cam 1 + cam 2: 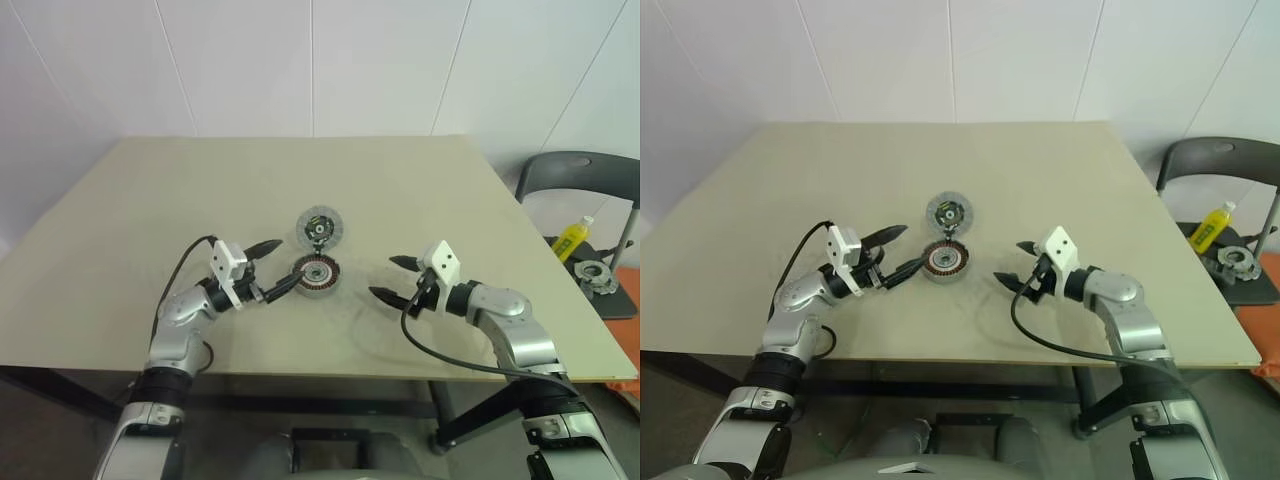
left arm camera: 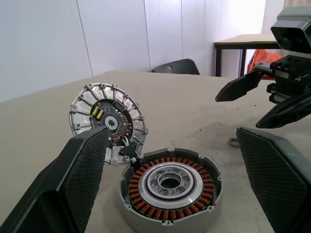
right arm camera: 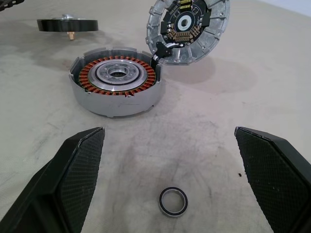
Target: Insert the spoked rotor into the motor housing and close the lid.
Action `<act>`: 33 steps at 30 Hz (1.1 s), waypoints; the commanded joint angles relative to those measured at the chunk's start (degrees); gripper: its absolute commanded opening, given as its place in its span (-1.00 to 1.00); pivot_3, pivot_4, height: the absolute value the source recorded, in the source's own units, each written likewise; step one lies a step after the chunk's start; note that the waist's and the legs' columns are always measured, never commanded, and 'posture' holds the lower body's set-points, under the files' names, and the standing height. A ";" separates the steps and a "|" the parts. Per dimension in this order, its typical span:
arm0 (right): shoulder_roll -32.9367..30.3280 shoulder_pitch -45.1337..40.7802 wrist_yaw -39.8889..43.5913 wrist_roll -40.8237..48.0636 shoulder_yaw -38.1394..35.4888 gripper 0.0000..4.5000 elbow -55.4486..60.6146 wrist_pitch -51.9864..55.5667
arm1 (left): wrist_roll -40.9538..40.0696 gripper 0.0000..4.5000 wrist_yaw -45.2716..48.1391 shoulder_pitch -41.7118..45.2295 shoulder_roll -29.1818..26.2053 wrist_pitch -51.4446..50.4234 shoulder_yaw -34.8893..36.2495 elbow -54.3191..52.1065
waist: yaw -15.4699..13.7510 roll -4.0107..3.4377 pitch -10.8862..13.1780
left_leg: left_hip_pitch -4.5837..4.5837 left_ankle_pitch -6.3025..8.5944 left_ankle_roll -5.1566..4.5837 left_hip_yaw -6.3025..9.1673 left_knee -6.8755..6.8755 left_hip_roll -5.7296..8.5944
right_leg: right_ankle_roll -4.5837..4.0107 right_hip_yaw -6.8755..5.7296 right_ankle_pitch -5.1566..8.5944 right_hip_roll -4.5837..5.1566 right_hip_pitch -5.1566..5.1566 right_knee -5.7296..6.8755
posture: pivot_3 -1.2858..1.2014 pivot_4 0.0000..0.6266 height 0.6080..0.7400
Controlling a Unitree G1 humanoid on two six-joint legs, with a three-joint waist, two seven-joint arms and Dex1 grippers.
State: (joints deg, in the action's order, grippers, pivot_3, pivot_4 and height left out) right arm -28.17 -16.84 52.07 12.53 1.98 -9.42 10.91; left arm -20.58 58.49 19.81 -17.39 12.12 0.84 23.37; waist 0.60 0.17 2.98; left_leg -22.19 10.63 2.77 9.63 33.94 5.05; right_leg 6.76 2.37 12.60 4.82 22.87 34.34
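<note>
Motor housing (image 1: 317,274) sits mid-table (image 1: 130,230), the lid (image 1: 320,229) just beyond it at twelve o'clock (tilted up, touching the housing's far edge). Left gripper (image 1: 273,267) flanks the housing at nine o'clock, right gripper (image 1: 394,279) at three, a small ring (image 3: 173,201) lying before it.

A yellow bottle (image 1: 572,239) lies on the dark chair (image 1: 575,172) beside the table (image 1: 150,200).

Arms: silver-grey jointed casings, black bands at the joints. Each wrist has a white box-shaped block. Left gripper (image 1: 282,265) and right gripper (image 1: 389,277): two black pointed fingers, cross-hatched inner pads. Black cable loops along each forearm.
</note>
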 commanded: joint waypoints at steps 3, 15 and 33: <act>0.17 -1.82 0.22 0.46 -0.05 1.00 0.22 -0.60 | 0.13 0.98 -0.20 0.15 -0.10 0.23 0.09 -2.40 | 0.00 0.00 0.00 | 0.00 0.00 0.00 0.00 0.00 0.00 | 0.00 0.00 0.00 0.00 0.00 0.00 | 0.03 -1.00 1.00; -2.00 -1.96 -1.36 -4.93 3.08 1.00 -4.01 1.50 | 0.33 0.98 0.40 0.23 0.01 1.28 0.23 -0.83 | 0.00 0.01 -0.01 | 0.02 -0.02 -0.02 0.00 0.00 0.00 | 0.00 0.00 0.00 0.00 -0.02 0.00 | 0.03 -1.00 1.00; -0.49 -2.10 -2.98 -4.43 3.62 1.00 -4.73 7.02 | 0.48 0.98 0.79 0.35 0.44 1.21 -0.11 -0.80 | 0.03 0.00 -0.03 | 0.16 0.02 0.03 0.00 0.11 0.00 | 0.00 0.00 0.00 0.00 -0.21 -0.01 | 0.03 -1.00 1.00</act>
State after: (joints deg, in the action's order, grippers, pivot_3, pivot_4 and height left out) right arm -29.40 -18.19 49.67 7.67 5.73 -15.64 16.73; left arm -20.36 59.09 19.74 -16.81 12.81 0.80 23.67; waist 0.63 0.17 2.96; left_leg -22.03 10.66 2.80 9.63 34.04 5.06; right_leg 6.75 2.37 12.60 4.81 22.65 34.33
